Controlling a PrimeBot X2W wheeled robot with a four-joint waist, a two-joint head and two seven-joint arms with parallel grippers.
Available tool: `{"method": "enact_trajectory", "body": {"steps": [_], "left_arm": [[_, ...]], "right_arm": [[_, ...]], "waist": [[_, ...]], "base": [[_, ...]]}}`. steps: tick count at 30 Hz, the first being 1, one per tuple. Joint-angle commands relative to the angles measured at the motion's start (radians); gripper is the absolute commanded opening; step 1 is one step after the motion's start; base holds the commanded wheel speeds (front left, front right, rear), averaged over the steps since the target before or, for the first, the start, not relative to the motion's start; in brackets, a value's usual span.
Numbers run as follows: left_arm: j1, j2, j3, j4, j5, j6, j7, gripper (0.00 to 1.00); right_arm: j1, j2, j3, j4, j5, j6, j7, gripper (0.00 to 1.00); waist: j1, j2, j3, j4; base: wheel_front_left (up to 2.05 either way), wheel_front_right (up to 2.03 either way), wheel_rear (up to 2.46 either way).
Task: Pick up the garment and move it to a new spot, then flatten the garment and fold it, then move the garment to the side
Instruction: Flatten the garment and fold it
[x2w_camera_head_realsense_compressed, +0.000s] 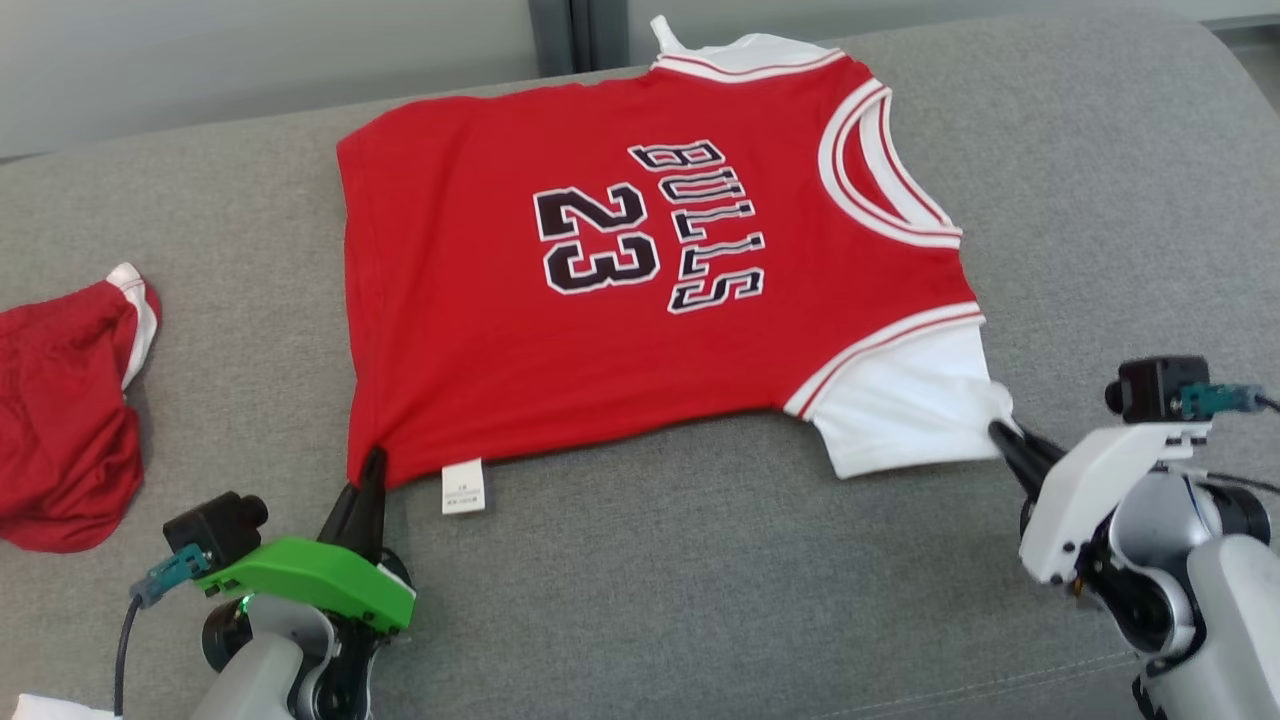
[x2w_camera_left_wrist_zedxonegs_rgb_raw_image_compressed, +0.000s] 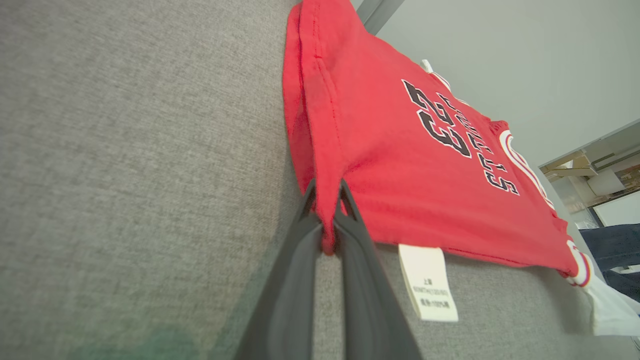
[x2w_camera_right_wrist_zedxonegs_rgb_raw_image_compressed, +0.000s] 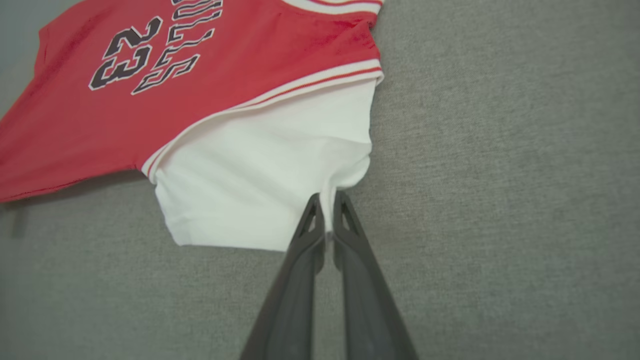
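Observation:
The garment (x2w_camera_head_realsense_compressed: 600, 300) is a red jersey with white sleeves, lettered BULLS 23, spread flat on the grey cushion (x2w_camera_head_realsense_compressed: 700, 580). My left gripper (x2w_camera_head_realsense_compressed: 372, 462) is shut on the hem's near corner, and the left wrist view shows red cloth (x2w_camera_left_wrist_zedxonegs_rgb_raw_image_compressed: 400, 165) pinched between the dark fingers of that gripper (x2w_camera_left_wrist_zedxonegs_rgb_raw_image_compressed: 326, 192). My right gripper (x2w_camera_head_realsense_compressed: 998, 430) is shut on the edge of the white sleeve (x2w_camera_head_realsense_compressed: 900, 410); in the right wrist view that gripper (x2w_camera_right_wrist_zedxonegs_rgb_raw_image_compressed: 326, 199) clamps the white sleeve (x2w_camera_right_wrist_zedxonegs_rgb_raw_image_compressed: 260, 190). A white care label (x2w_camera_head_realsense_compressed: 463, 487) sticks out from the near side seam.
A second red garment (x2w_camera_head_realsense_compressed: 60, 420) lies bunched at the cushion's left edge. Grey cushion stretches in front of the jersey and to its right. A pale wall (x2w_camera_head_realsense_compressed: 250, 60) rises behind the cushion.

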Motion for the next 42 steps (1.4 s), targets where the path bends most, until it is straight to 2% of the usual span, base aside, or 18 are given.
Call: {"method": "enact_trajectory", "body": {"steps": [1, 6, 10, 13, 17, 25, 32, 38, 42], "left_arm": [[0.034, 0.023, -0.007, -0.009, 0.014, 0.001, -0.004, 0.0], [0.098, 0.057, -0.024, -0.048, 0.035, 0.002, -0.005, 0.0], [0.142, 0.089, -0.044, -0.087, 0.055, 0.022, 0.016, 0.0], [0.168, 0.105, -0.057, -0.129, 0.053, 0.036, 0.053, 0.0], [0.163, 0.113, -0.056, -0.199, 0.037, 0.048, 0.088, 0.0], [0.055, 0.084, -0.048, -0.252, 0.001, 0.091, 0.183, 0.0], [-0.062, 0.086, -0.057, -0.194, 0.036, 0.139, 0.228, 0.0], [-0.155, 0.06, -0.056, -0.108, 0.05, 0.15, 0.222, 0.0], [-0.198, 0.042, -0.056, -0.061, 0.054, 0.142, 0.211, 0.0]], "right_arm": [[0.057, 0.017, -0.027, -0.055, -0.024, -0.001, 0.053, 0.0], [0.235, 0.103, -0.107, -0.268, -0.069, -0.002, 0.263, 0.0], [0.323, 0.156, -0.145, -0.401, -0.09, -0.001, 0.383, 0.0], [0.348, 0.181, -0.165, -0.476, -0.109, -0.001, 0.416, 0.0], [0.306, 0.188, -0.168, -0.512, -0.137, -0.001, 0.375, 0.0], [0.113, 0.116, -0.1, -0.42, -0.119, -0.001, 0.268, 0.0], [-0.086, 0.046, -0.021, -0.244, -0.111, -0.001, 0.136, 0.0], [-0.209, 0.029, 0.049, -0.106, -0.112, -0.001, 0.025, 0.0], [-0.267, 0.029, 0.064, -0.027, -0.135, -0.001, -0.055, 0.0]], "waist": [[0.0001, 0.0, -0.038, 0.035], [0.0001, 0.0, -0.052, 0.044], [0.0001, 0.0, -0.059, 0.047], [0.0001, 0.0, -0.06, 0.049], [0.0001, 0.0, -0.054, 0.056], [0.0001, 0.0, -0.029, 0.072], [0.0001, 0.0, 0.012, 0.086], [0.0001, 0.0, 0.054, 0.092], [0.0001, 0.0, 0.078, 0.093]], "base": [[0.0, 0.0, 0.0], [0.0, 0.0, 0.0], [0.0, 0.0, 0.0], [0.0, 0.0, 0.0], [0.0, 0.0, 0.0], [0.0, 0.0, 0.0], [0.0, 0.0, 0.0], [0.0, 0.0, 0.0], [0.0, 0.0, 0.0]]}}
